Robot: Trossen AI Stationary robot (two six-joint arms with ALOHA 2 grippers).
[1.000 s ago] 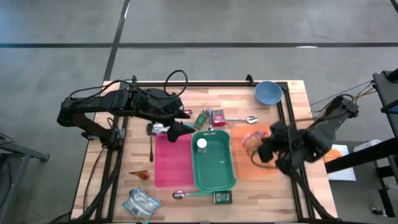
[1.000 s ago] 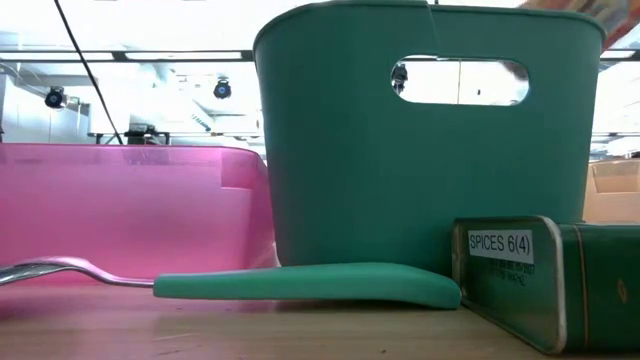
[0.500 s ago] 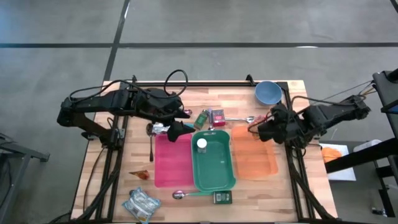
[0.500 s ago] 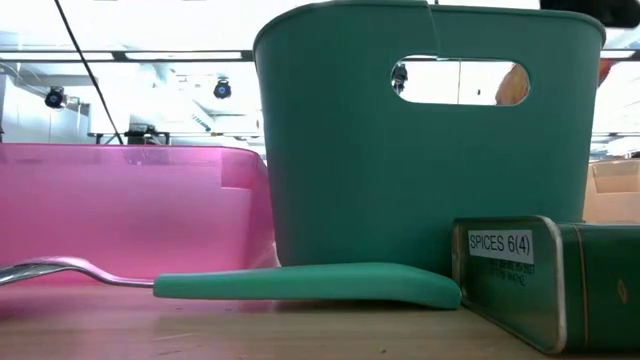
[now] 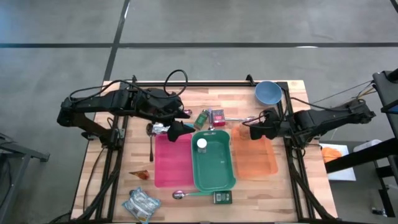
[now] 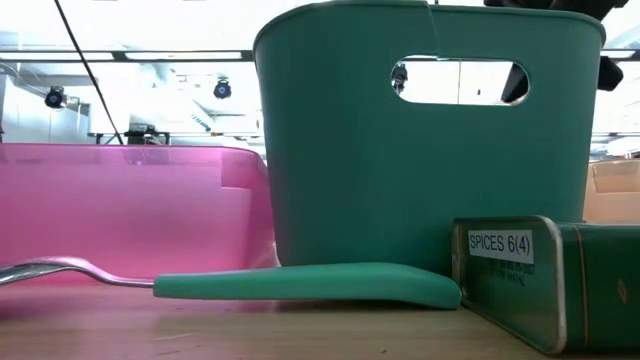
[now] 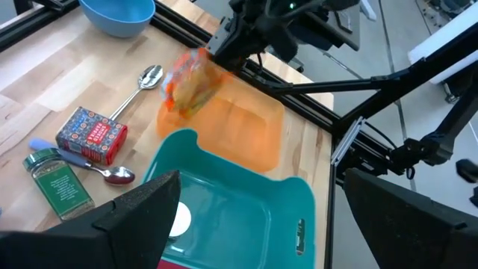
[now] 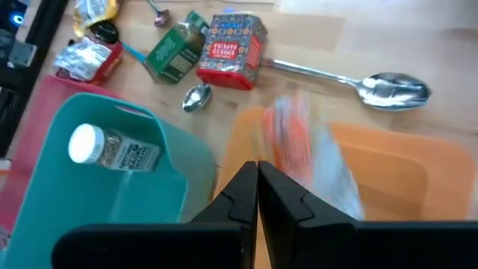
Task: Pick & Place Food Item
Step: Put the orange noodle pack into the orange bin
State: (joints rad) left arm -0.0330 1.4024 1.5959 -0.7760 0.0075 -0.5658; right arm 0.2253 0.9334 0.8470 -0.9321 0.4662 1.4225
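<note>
Right gripper pinched tight on a crinkly clear-and-orange food bag, over the back edge of the flat orange plastic tray. Left gripper spread wide, waiting above the pink tub's back corner.

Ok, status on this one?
Left gripper open, hovering at pink bin's far end. Right gripper shut on snack packet, above orange bin. Spoon beside that bin, outside it.

green tin, white label: is reading "SPICES 6(4)"; smaller lines beneath are not showing legibly
red box: print is staying unreadable
</note>
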